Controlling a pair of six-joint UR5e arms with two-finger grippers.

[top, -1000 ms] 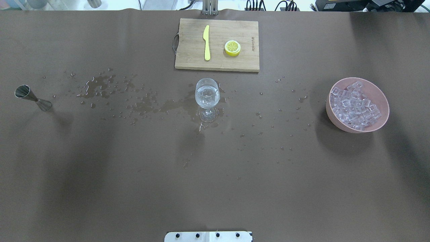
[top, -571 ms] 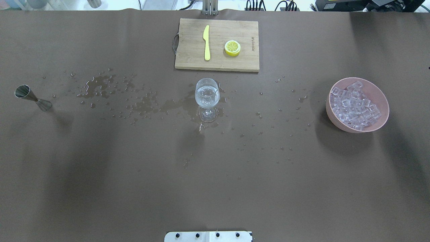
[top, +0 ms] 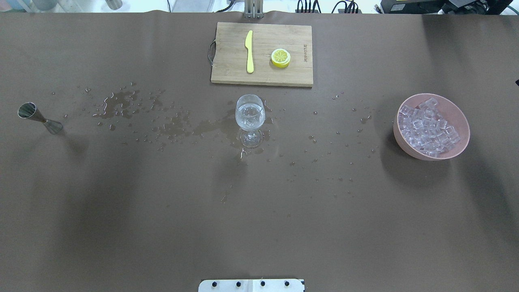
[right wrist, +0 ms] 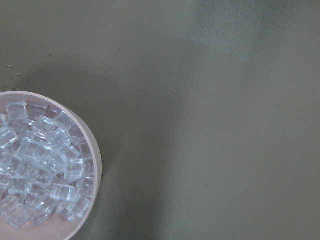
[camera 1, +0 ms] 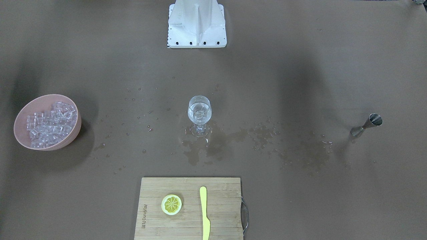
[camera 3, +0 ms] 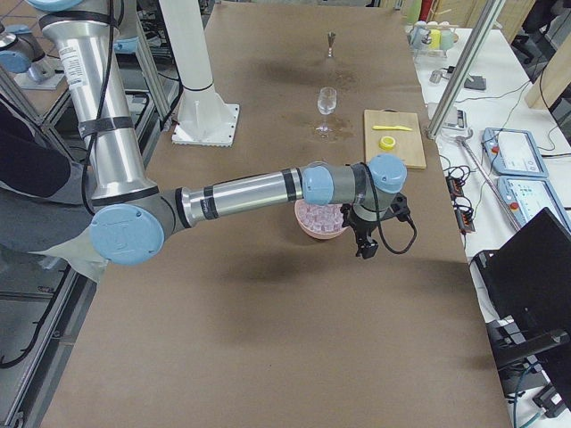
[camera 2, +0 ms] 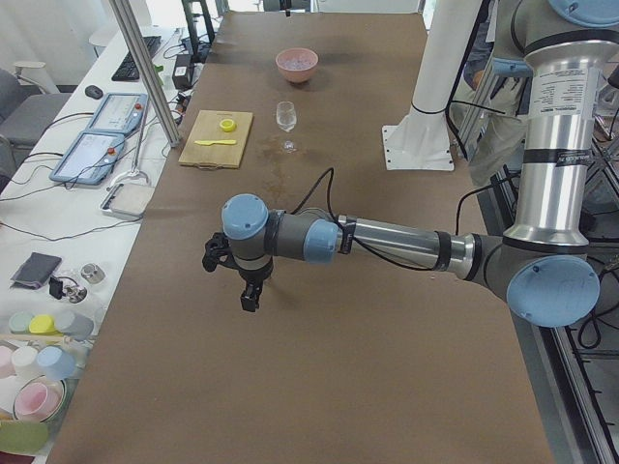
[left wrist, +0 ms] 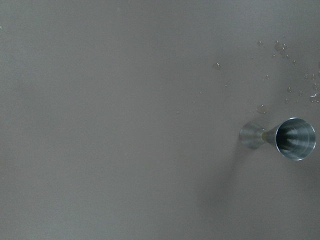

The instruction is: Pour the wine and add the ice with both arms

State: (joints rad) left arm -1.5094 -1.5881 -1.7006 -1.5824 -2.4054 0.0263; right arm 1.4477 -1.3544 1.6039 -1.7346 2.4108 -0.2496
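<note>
A clear wine glass (top: 250, 115) stands mid-table with a little clear wine in it; it also shows in the front view (camera 1: 199, 113). A pink bowl (top: 417, 153) at the right holds many small clear ice cubes (top: 427, 126). A steel jigger (top: 38, 117) stands at the far left. My left gripper (camera 2: 248, 295) hangs over the table's left end, and its wrist view shows the jigger (left wrist: 280, 137) below. My right gripper (camera 3: 364, 245) hangs just beside the bowl (right wrist: 96, 150). I cannot tell whether either gripper is open or shut.
A wooden cutting board (top: 227, 69) at the far edge carries a yellow knife (top: 249, 51) and a lemon half (top: 280, 57). Spilled drops and wet patches (top: 121, 103) lie around the glass and toward the jigger. The white base block (camera 1: 196, 23) stands on my side.
Nothing on the table has moved. A small dark tip has come into the overhead view's right edge, and the arm shadows have shifted slightly.
</note>
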